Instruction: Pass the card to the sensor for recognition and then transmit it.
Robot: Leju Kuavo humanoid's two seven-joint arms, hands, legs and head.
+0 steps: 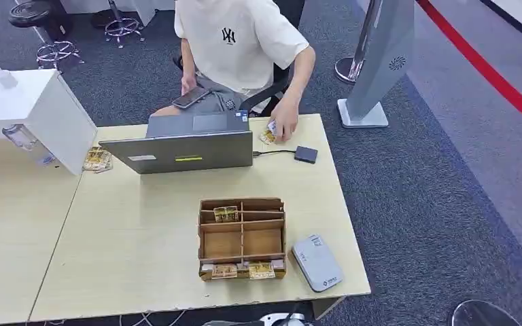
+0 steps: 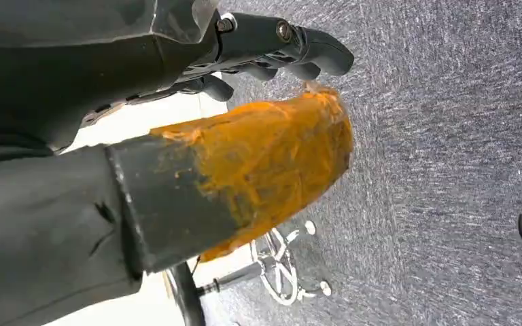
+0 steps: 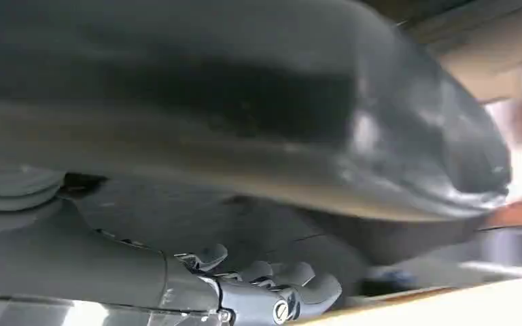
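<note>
On the wooden table [image 1: 143, 258] cards partly fill a cardboard box [image 1: 242, 238] beside the grey sensor [image 1: 317, 262]; both hands' grip cannot be told

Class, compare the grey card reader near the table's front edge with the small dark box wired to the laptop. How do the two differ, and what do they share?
The card reader is light grey; the small dark box is almost black. The card reader is clearly larger. The small dark box has a cable running to the laptop; no cable is visible on the card reader. Both lie flat on the table, on its right side, with rounded corners.
</note>
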